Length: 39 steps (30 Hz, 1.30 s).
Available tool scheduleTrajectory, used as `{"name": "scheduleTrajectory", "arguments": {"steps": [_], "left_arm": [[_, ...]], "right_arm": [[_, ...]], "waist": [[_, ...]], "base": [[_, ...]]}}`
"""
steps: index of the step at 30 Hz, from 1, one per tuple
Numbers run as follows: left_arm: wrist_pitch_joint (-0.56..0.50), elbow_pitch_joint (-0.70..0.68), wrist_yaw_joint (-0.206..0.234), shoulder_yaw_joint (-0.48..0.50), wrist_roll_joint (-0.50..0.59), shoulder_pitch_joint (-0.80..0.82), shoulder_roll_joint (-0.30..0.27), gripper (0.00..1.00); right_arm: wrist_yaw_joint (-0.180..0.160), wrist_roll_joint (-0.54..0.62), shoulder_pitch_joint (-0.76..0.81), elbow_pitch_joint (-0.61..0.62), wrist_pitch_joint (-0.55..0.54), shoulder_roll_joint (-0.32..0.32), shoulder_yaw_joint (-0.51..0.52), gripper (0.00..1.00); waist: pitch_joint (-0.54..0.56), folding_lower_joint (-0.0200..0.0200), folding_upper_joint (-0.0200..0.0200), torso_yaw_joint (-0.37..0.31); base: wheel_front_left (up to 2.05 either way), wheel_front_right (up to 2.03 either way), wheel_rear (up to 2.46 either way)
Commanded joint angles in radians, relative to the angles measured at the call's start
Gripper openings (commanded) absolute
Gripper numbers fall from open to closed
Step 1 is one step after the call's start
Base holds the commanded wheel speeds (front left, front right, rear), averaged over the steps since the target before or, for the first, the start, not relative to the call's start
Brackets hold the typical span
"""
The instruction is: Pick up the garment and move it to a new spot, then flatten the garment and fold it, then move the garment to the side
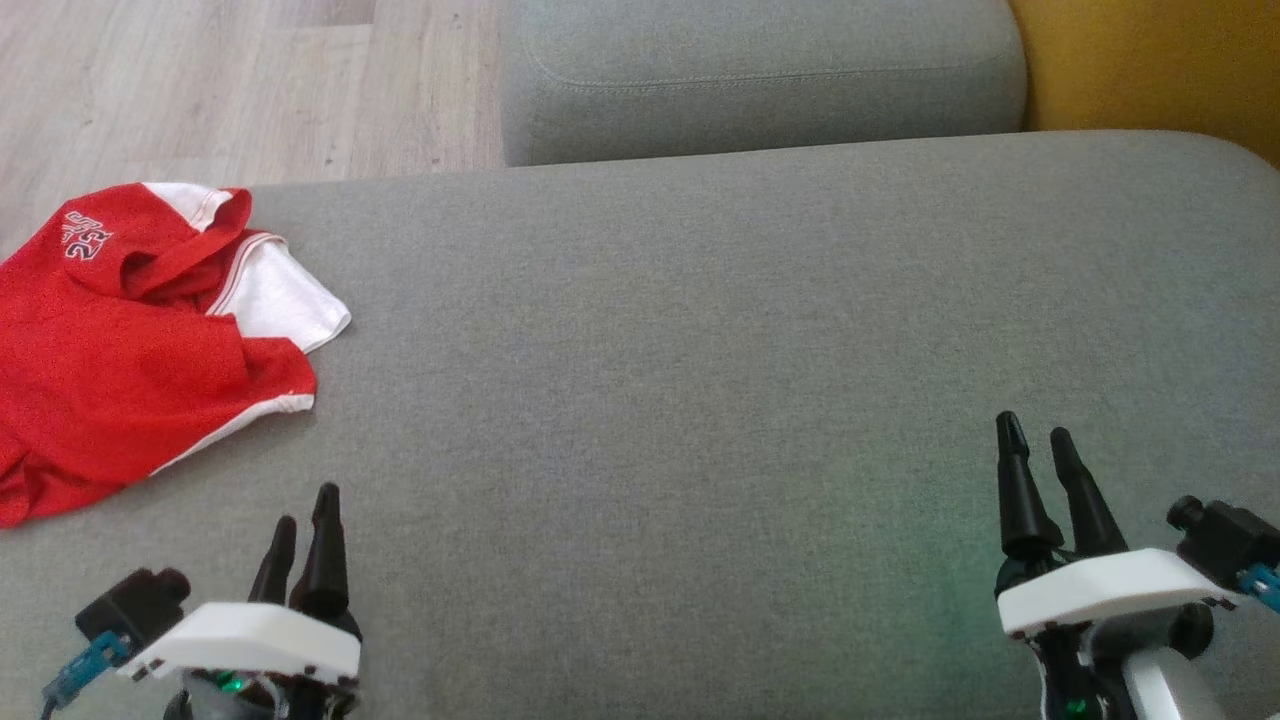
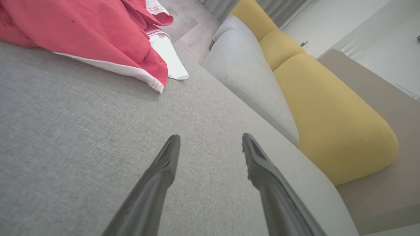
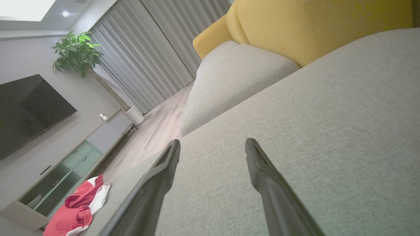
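Note:
A crumpled red garment with white sleeves and trim lies at the far left of the grey sofa cushion. It also appears at the top left of the left wrist view as red cloth, and small at the bottom left of the right wrist view. My left gripper hovers open near the cushion's front, just below and right of the garment's hem, nothing between its fingers. My right gripper stands open at the lower right, far from the garment, over bare cushion.
A second grey cushion sits behind, with yellow sofa backs to the right. Wooden floor lies beyond the cushion's left end. A TV, a cabinet and a potted plant stand across the room.

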<state>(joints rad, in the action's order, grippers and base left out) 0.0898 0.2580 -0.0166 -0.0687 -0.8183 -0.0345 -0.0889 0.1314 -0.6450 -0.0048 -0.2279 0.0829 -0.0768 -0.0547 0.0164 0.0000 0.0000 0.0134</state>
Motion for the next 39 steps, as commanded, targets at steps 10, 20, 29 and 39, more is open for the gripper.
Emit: {"name": "scheduleTrajectory", "arguments": {"steps": [10,20,29,39], "left_arm": [[0.038,-0.051,-0.007,0.008,0.152,0.014,-0.023,1.0],[0.067,-0.053,-0.019,0.004,0.285,0.005,-0.023,1.0],[0.094,-0.053,-0.025,0.003,0.402,-0.003,-0.021,1.0],[0.123,-0.052,-0.031,0.008,0.527,-0.015,-0.019,1.0]], "right_arm": [[0.0,0.152,-0.005,0.032,0.043,-0.014,-0.011,1.0],[-0.001,0.272,0.005,0.026,0.072,0.001,0.01,1.0],[-0.001,0.377,0.012,0.032,0.099,0.006,0.011,1.0],[-0.001,0.481,0.018,0.024,0.129,0.013,0.018,1.0]], "waist": [[0.0,0.0,0.0,0.002],[0.001,0.0,0.0,0.001],[0.006,0.0,0.0,0.004],[0.006,0.0,0.0,0.008]], "base": [[0.0,0.0,0.0],[0.0,0.0,0.0],[0.0,0.0,0.0],[0.0,0.0,0.0]]}}
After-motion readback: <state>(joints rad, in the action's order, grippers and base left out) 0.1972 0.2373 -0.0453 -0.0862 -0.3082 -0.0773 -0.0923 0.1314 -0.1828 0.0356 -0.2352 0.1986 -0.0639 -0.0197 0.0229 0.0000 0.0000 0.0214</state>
